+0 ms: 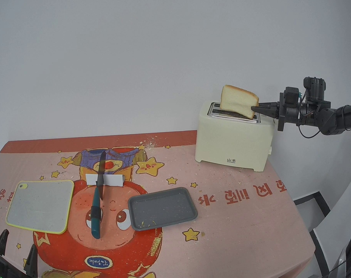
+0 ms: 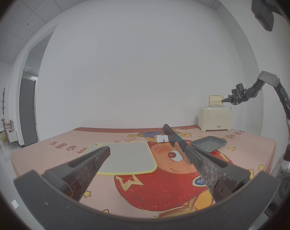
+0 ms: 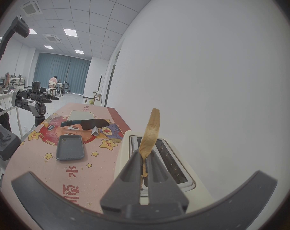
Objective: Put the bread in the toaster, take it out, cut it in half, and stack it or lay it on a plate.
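Note:
A slice of bread [image 1: 238,100] hangs tilted just above the slots of the cream toaster [image 1: 232,139] at the table's back right. My right gripper [image 1: 256,109] is shut on the slice's right edge; in the right wrist view the bread [image 3: 150,134] stands edge-on between the fingers, over the toaster [image 3: 164,163]. My left gripper [image 2: 145,157] hovers open and empty near the table's front left corner, its fingertips [image 1: 1,242] low in the head view. A teal-handled knife [image 1: 96,199] rests with its blade propped on a small white stand [image 1: 104,180]. A grey plate [image 1: 162,208] lies mid-table.
A grey cutting board with a yellow rim [image 1: 41,205] lies at the front left, beside the knife. Crumbs dot the patterned tablecloth and the plate. The table's right edge runs close beside the toaster, and a white wall stands behind.

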Controlling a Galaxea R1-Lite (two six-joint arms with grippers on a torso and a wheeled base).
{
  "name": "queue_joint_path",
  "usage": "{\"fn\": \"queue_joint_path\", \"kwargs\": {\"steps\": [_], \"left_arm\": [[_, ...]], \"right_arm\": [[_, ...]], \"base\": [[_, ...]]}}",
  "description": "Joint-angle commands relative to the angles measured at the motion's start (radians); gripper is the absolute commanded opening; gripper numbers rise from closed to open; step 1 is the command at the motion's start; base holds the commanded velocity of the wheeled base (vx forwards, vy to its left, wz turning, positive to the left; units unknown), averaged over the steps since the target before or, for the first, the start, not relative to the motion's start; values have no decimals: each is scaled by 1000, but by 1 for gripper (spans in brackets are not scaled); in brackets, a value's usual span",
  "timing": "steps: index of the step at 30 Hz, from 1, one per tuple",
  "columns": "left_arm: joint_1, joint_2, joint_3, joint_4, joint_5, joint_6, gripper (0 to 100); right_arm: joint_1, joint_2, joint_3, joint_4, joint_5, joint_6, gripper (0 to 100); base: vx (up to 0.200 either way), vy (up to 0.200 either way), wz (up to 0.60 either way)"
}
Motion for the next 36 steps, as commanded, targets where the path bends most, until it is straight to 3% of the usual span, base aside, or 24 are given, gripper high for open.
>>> {"fn": "queue_joint_path", "kwargs": {"steps": [1,27,36], "left_arm": [[0,0,18,0,0,0,100],[0,0,18,0,0,0,100],[0,0,18,0,0,0,100]], "right_arm": [[1,8,0,-2,0,-1,0],[4,13,20,-2,3,-27,0],[7,5,26,0,31,-27,0]], "base": [[0,0,0],[0,0,0],[0,0,0]]}}
